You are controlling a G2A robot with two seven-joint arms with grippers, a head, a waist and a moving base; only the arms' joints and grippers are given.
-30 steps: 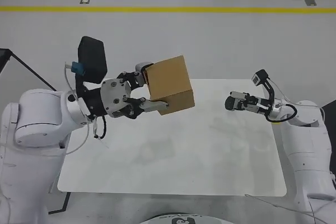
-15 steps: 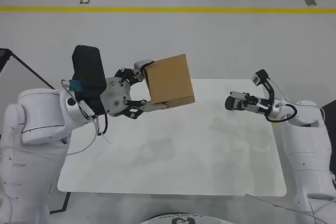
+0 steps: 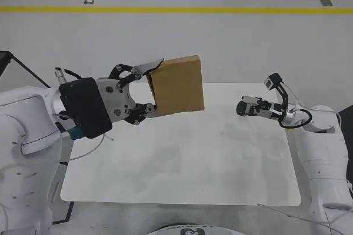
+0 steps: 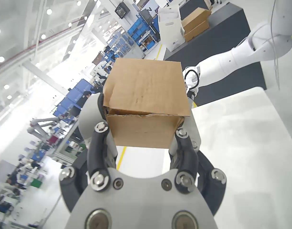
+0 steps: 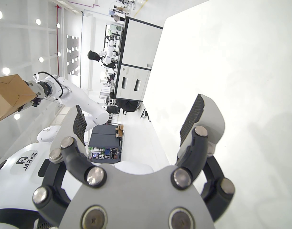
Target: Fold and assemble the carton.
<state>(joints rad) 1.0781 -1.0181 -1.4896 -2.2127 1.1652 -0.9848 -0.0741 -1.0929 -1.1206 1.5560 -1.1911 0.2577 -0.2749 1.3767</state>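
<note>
White rectangular tabletop [image 3: 182, 170] below, and the left tool [image 3: 155, 84] holds the brown cardboard carton [image 3: 179, 84] in the air above the middle of the far edge, fingers pinching its opposite sides. Over at the right edge, the right tool [image 5: 138, 110] hangs with fingers spread wide.

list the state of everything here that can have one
carton: folded into a closed box shape, tilted, held in the air above the table's far edge
left gripper: shut on the carton, a finger on each of two opposite sides
right gripper: open, holding nothing, apart from the carton
</note>
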